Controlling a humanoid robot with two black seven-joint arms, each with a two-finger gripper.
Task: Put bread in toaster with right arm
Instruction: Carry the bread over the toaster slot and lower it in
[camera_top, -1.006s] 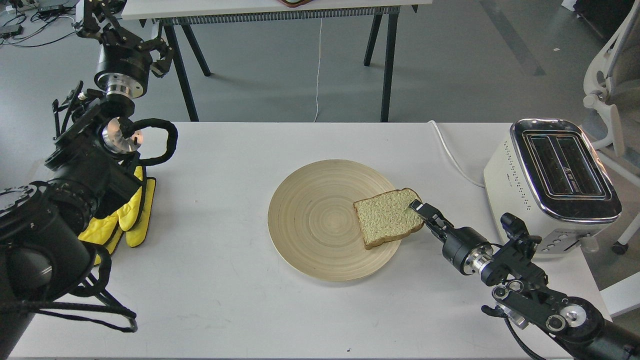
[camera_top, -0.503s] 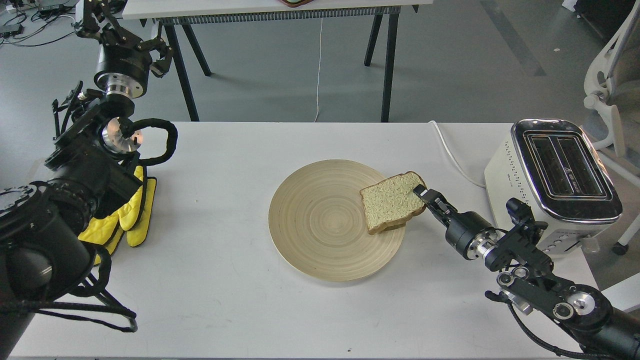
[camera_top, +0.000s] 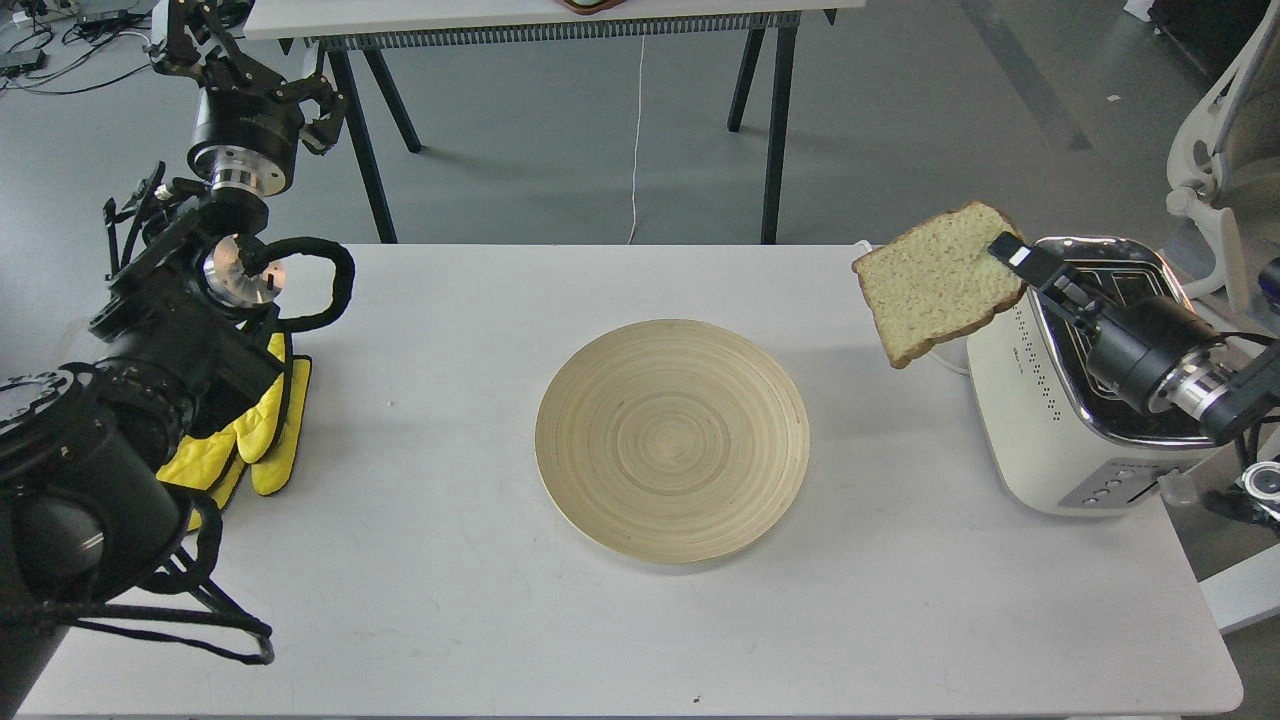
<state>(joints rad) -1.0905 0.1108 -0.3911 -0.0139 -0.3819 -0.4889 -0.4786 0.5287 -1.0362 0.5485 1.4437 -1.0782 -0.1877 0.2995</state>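
Observation:
The bread (camera_top: 935, 280), a pale slice with a brown crust, hangs in the air just left of the toaster's top, tilted. My right gripper (camera_top: 1008, 255) is shut on the slice's right edge; its arm reaches in from the right, over the toaster. The cream-white toaster (camera_top: 1040, 410) with a chrome top rim stands at the table's right edge; my arm partly covers its two slots. My left gripper (camera_top: 195, 40) is raised at the far left, above the floor beyond the table, and its fingers look spread with nothing in them.
A round wooden plate (camera_top: 672, 440) lies bare in the middle of the white table (camera_top: 450, 600). Yellow gloves (camera_top: 262, 430) lie at the left beside my left arm. A white cord (camera_top: 900, 300) runs behind the toaster. A chair (camera_top: 1215, 150) stands at the far right.
My right gripper has lifted the bread off the plate and carried it up and to the right, to beside the toaster's top. The left arm has not moved.

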